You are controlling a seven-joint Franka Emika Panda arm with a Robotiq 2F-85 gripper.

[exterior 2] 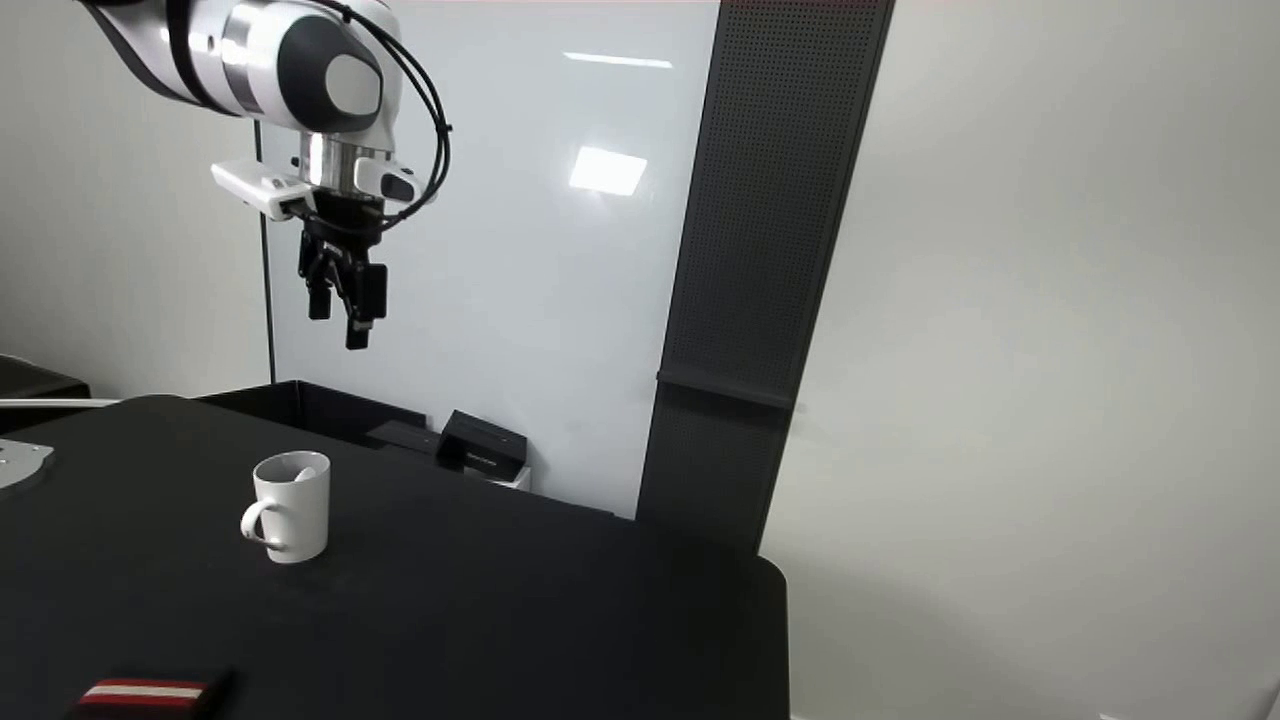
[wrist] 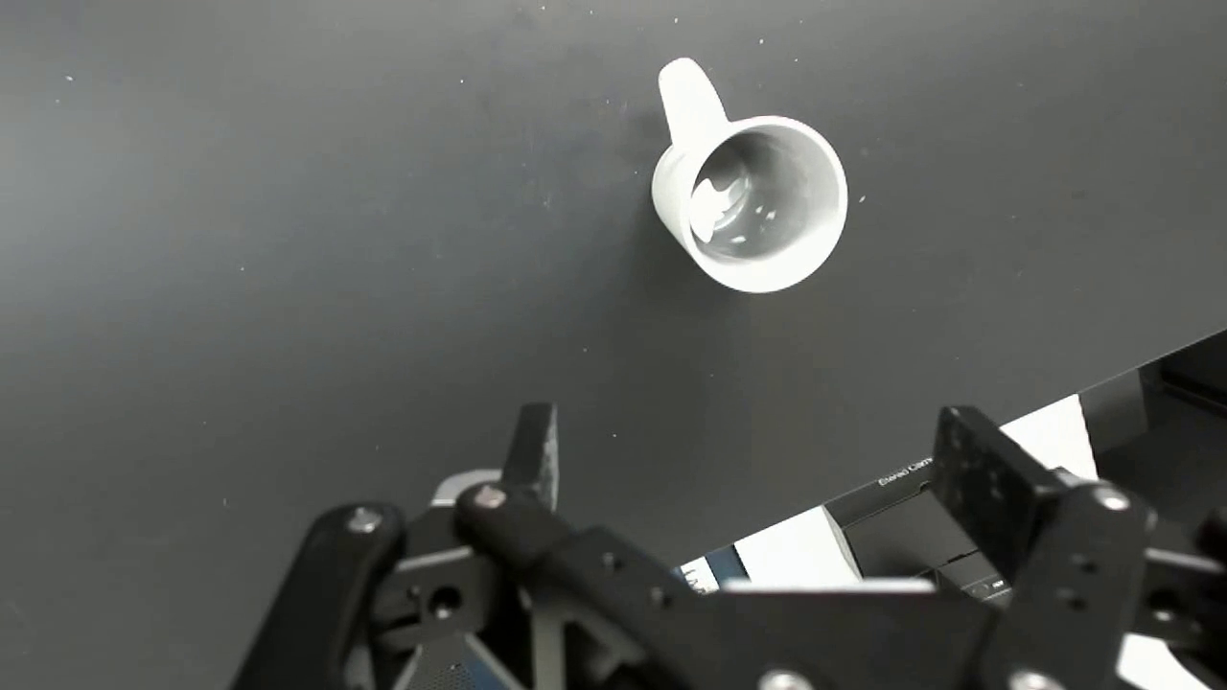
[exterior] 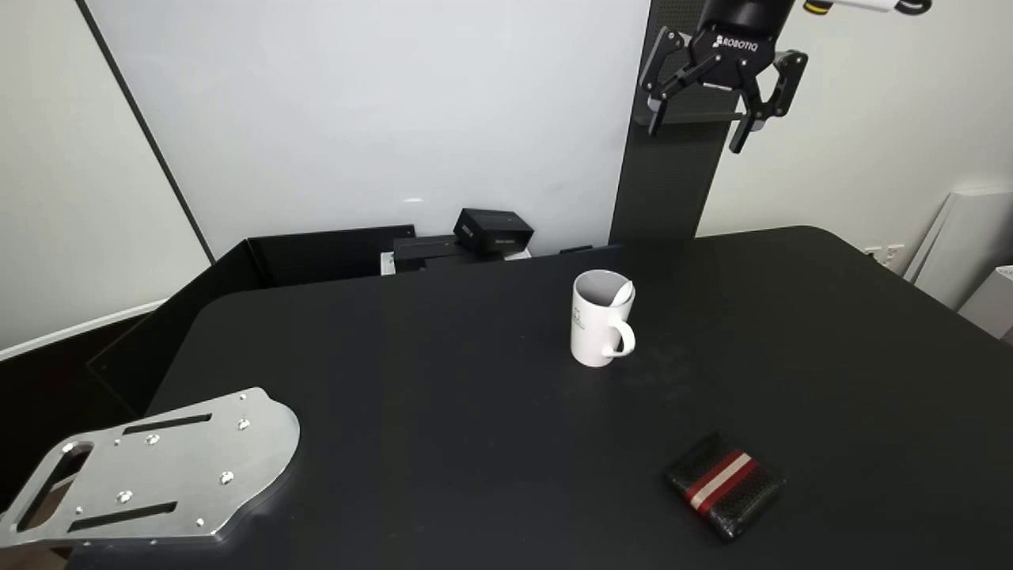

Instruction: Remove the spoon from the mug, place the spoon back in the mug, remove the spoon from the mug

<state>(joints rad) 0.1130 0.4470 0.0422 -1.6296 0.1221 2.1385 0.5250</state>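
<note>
Hanging upper R in an exterior view — gripper [exterior: 696,138], jaws wide apart, empty — spoon [exterior: 624,294] in mug [exterior: 593,332], nr ctr.

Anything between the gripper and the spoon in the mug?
Nothing visible from above: the gripper hangs open, higher than the uncovered mug. The mug's wall surrounds the spoon, so it would likely block a low side approach.

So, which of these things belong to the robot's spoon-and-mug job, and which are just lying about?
For the job:
white mug, upright
white spoon, inside it
fingers, open, holding nothing

Not needed, it seems:
dark striped wallet-like thing
slotted metal plate
black box
</note>
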